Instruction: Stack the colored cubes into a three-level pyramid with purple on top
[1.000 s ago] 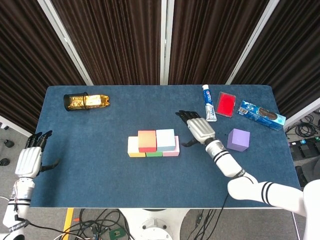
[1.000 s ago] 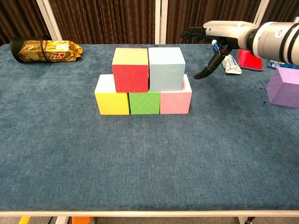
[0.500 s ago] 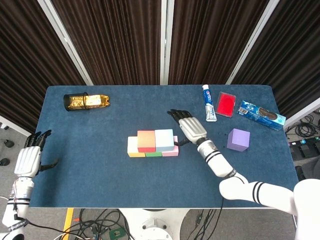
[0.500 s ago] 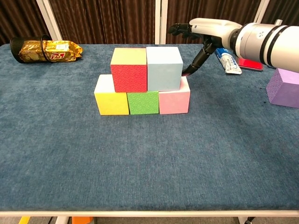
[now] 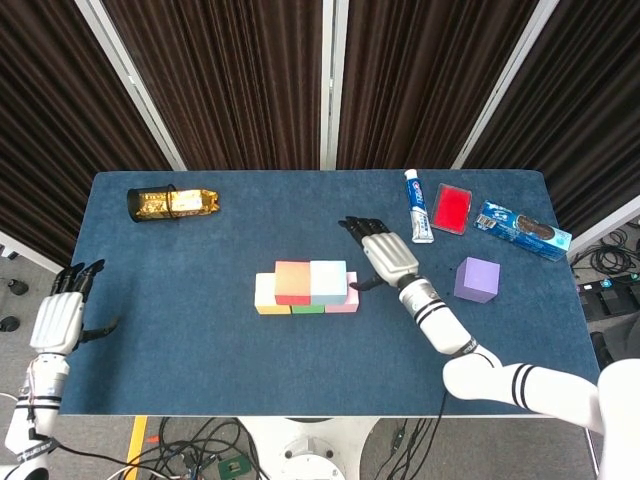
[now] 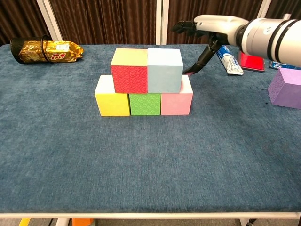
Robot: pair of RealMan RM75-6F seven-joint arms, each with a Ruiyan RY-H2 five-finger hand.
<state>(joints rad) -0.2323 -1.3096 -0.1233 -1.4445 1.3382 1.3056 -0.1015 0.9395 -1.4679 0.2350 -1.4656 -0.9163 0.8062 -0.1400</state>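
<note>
Yellow [image 6: 112, 98], green [image 6: 145, 103] and pink [image 6: 176, 100] cubes form a row mid-table. On them sit a red cube [image 6: 130, 70] and a light-blue cube [image 6: 164, 70], side by side. The purple cube [image 5: 477, 279] [image 6: 285, 88] stands alone on the cloth to the right. My right hand [image 5: 384, 256] [image 6: 211, 24] hovers open just right of the stack, fingers spread, its thumb tip near the pink cube's top right corner. My left hand [image 5: 62, 315] hangs open off the table's left edge, holding nothing.
A gold snack pack in a black mesh holder [image 5: 170, 202] lies at the back left. At the back right lie a toothpaste tube [image 5: 418, 205], a red case [image 5: 452, 208] and a blue biscuit pack [image 5: 522, 230]. The blue cloth table [image 5: 200, 350] spreads in front.
My right hand swung left to the stack's right side, nudging the top cubes slightly left, and has now drawn back a little to the right. The left hand stayed still.
</note>
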